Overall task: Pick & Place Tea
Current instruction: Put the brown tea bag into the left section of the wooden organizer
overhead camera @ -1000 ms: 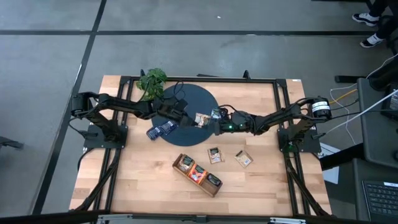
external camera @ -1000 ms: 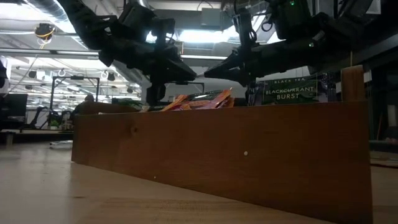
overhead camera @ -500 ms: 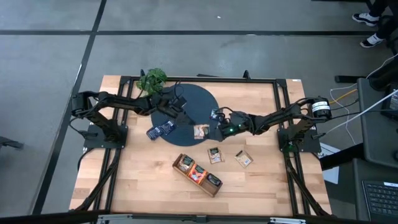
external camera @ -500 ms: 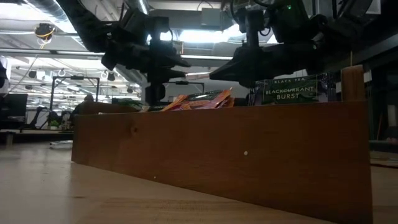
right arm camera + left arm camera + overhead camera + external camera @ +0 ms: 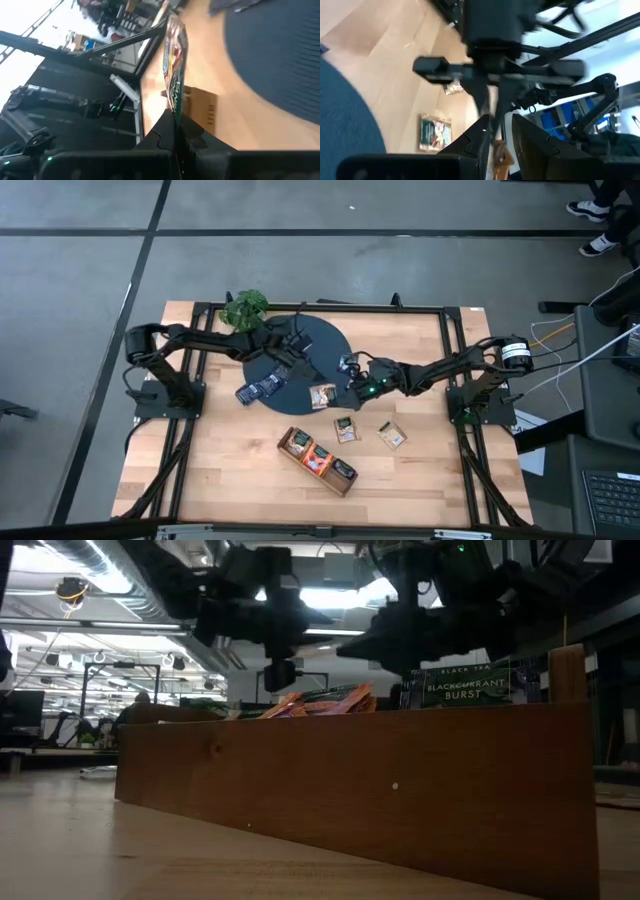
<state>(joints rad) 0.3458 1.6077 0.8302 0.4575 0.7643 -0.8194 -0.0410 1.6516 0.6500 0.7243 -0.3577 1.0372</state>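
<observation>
Bare table (image 5: 220, 470) left of the tray (image 5: 316, 461); plant (image 5: 243, 309) beside the mat (image 5: 305, 350).

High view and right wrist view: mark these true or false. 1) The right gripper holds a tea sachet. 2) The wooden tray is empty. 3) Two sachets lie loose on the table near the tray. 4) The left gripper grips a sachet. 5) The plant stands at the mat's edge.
1) True: the right gripper is shut on a beige-green sachet.
2) False: the wooden tray already holds sachets.
3) True: two loose sachets lie on the table beside the tray.
4) False: the left gripper hangs over the dark mat, fingers apart, holding nothing.
5) True: the plant stands there.
</observation>
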